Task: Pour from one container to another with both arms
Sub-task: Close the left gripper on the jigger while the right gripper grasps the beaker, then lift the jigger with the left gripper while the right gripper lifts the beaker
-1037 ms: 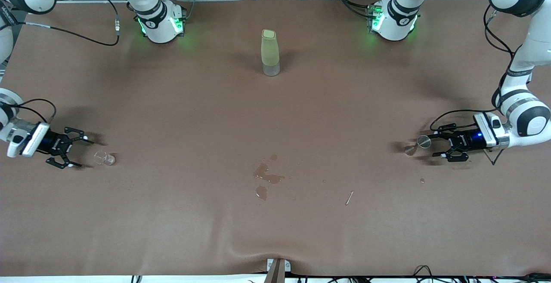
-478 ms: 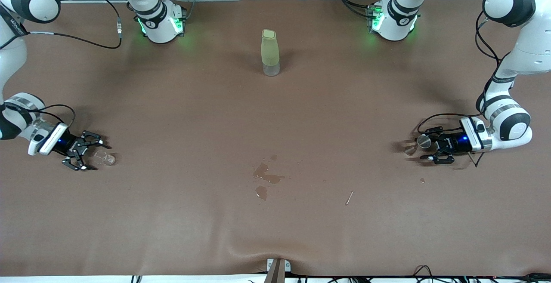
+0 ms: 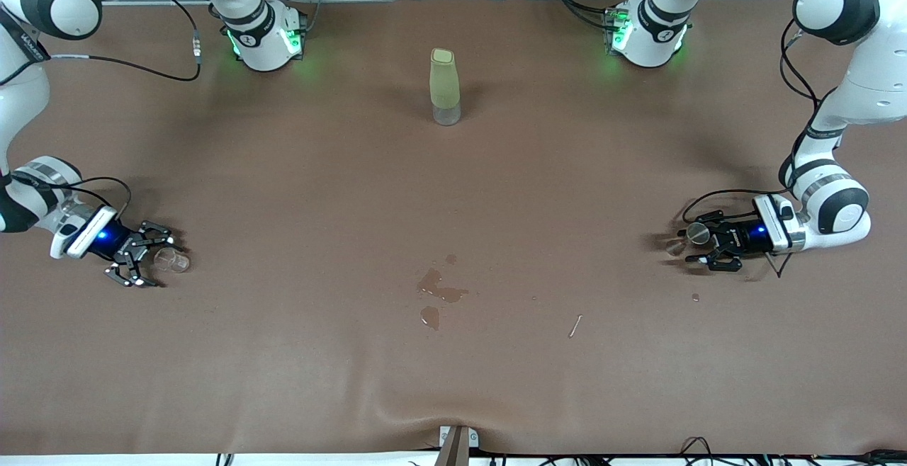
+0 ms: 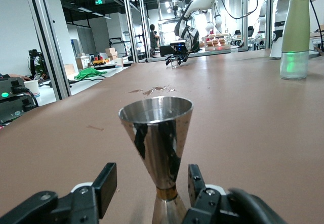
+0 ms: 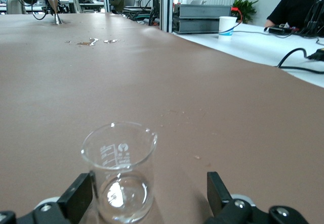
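Step in hand, as I read it: both arms taking hold, no lift yet.

Right gripper (image 3: pixel 161 259), mid-height at the right arm's edge of the front view, spread wide w/ the glass beaker (image 3: pixel 172 260) between its fingers, untouched. Should centre, then squeeze gently; thin glass can slip or tip.

Left gripper (image 3: pixel 689 245), mid-height at the opposite edge, half-spread round the waist of the steel jigger (image 3: pixel 698 234), a gap showing at one finger. Should grip the waist and keep it upright.

Beaker looks empty, maybe a clear film at the bottom. Jigger's contents hidden.

Wet patches (image 3: pixel 439 289) low centre; pale-green bottle (image 3: pixel 445 87) top centre.
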Controlling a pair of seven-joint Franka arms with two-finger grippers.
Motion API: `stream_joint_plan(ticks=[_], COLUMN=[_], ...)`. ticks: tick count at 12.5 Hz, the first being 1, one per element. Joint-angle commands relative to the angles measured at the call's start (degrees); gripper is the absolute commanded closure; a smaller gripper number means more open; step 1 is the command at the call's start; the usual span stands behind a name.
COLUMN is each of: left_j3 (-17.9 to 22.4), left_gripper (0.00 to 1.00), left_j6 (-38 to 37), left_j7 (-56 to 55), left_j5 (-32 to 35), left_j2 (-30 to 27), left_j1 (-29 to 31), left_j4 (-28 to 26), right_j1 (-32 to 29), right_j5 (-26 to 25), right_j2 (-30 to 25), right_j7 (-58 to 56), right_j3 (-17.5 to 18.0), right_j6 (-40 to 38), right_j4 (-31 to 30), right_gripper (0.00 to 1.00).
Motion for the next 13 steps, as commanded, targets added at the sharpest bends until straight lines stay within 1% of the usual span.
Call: stream_joint_plan(ticks=[1, 3, 4, 6, 7, 8, 9, 10, 11, 13], left_j3=[0.1, 0.1, 0.2, 0.2, 0.2, 0.2, 0.2, 0.4, 0.4, 0.4], left_gripper=[0.39, 0.43, 0.44, 0.51, 0.57, 0.62, 0.72, 0.90, 1.00, 1.00], left_j6=[0.1, 0.2, 0.2, 0.2, 0.2, 0.2, 0.2, 0.1, -0.1, -0.5], left_j7=[3.6, 3.6, 3.6, 3.5, 3.4, 3.3, 3.1, 2.0, -1.0, -5.0], left_j5=[-1.7, -1.7, -1.7, -1.7, -1.4, -1.4, -1.1, -0.6, 0.2, 2.4], left_j2=[0.5, 0.7, 0.8, 0.9, 0.9, 0.9, 0.8, 0.9, 0.9, 0.1], left_j1=[-0.4, -0.4, -0.3, -0.3, -0.4, -0.4, -0.3, -0.5, -0.8, -0.7], left_j4=[-0.4, -0.4, -0.3, -0.3, -0.3, -0.3, -0.1, 0.1, -0.1, 0.2], right_j1=[0.5, 1.2, 1.5, 2.0, 2.4, 2.5, 2.4, 2.4, 2.4, 2.4], right_j5=[3.0, 3.7, 4.4, 4.6, 4.9, 4.9, 4.9, 4.9, 4.9, 5.0], right_j2=[1.1, 1.6, 1.9, 2.9, 3.0, 3.0, 3.1, 3.1, 3.1, 3.1], right_j7=[-2.2, -2.3, -2.3, -2.3, -2.3, -2.3, -2.3, -2.2, -2.2, -2.1], right_j3=[0.2, 0.2, 0.2, 0.2, 0.2, 0.2, 0.2, 0.2, 0.2, 0.2], right_j6=[-0.2, -0.3, -0.4, -0.7, -1.3, -1.5, -1.6, -1.9, -2.5, -2.8], right_j4=[-0.2, -0.2, -0.2, -0.2, -0.2, -0.2, -0.2, -0.2, -0.1, 0.3], right_gripper=[0.00, 0.00, 0.00, 0.00, 0.39, 0.88, 1.00, 1.00, 1.00, 1.00])
